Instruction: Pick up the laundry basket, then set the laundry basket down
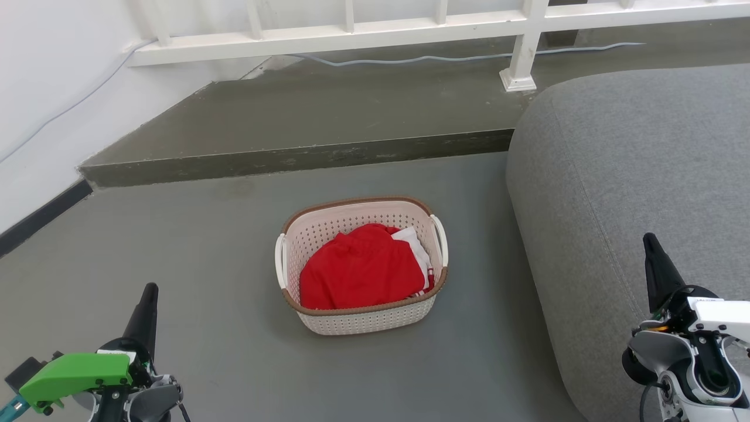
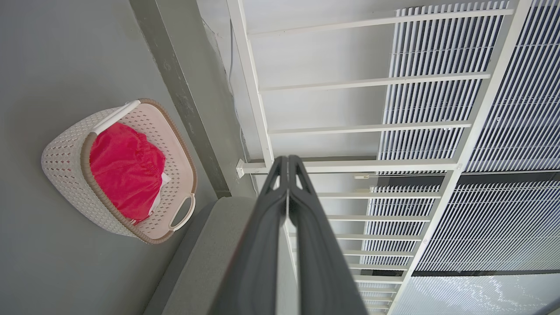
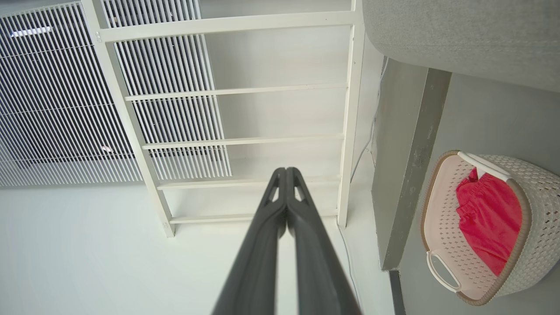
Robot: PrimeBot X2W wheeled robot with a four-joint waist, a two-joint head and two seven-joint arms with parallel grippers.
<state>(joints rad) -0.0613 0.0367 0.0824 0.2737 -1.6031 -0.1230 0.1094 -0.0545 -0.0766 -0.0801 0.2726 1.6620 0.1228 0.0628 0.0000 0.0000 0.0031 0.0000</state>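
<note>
Head view: cream laundry basket holds red cloth, perhaps shorts; left tool, right tool clenched.

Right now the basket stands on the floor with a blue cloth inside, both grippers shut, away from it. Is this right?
No: the cloth is red, not blue, as the head view shows. The basket does stand on the floor, left gripper and right gripper shut, away from it.
</note>
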